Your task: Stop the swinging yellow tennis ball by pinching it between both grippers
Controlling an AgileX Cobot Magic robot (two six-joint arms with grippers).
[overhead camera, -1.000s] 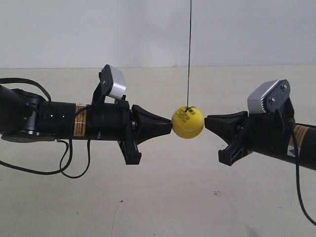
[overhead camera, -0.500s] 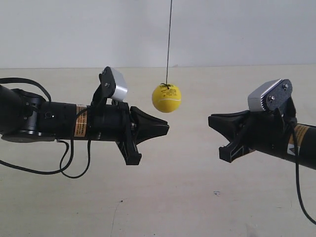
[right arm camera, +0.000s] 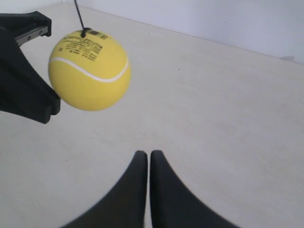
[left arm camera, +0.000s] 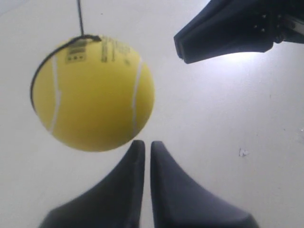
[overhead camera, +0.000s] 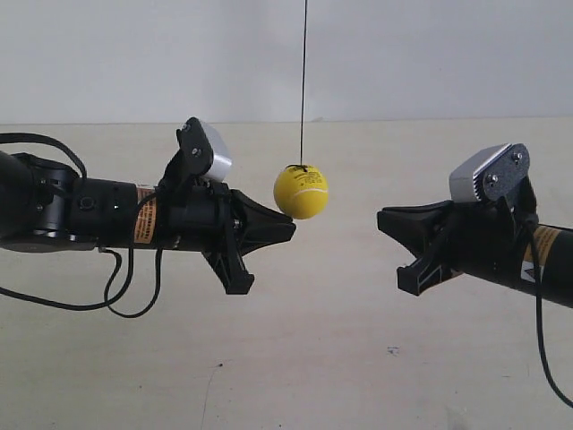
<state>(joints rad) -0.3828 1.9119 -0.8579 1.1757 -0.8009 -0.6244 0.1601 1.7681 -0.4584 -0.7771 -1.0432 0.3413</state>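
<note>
The yellow tennis ball (overhead camera: 301,192) hangs on a thin dark string (overhead camera: 304,81) above the table. It sits just above and against the tip of my left gripper (overhead camera: 291,229), the arm at the exterior view's left. In the left wrist view the ball (left arm camera: 92,92) fills the space just off the shut left gripper (left arm camera: 143,145). My right gripper (overhead camera: 380,218) is shut too, and a wide gap separates it from the ball. The right wrist view shows the ball (right arm camera: 89,70) well ahead of the right gripper (right arm camera: 144,154), beside the left gripper (right arm camera: 28,90).
A pale beige table (overhead camera: 313,358) lies below both arms, with a white wall (overhead camera: 430,54) behind. Black cables (overhead camera: 125,296) droop under the arm at the exterior view's left. The right gripper (left arm camera: 223,33) shows across from the ball in the left wrist view.
A second ago the ball sat between both tips. It swung up toward the left arm and has now dropped slightly. The left gripper drew back a little; the right barely moved.
</note>
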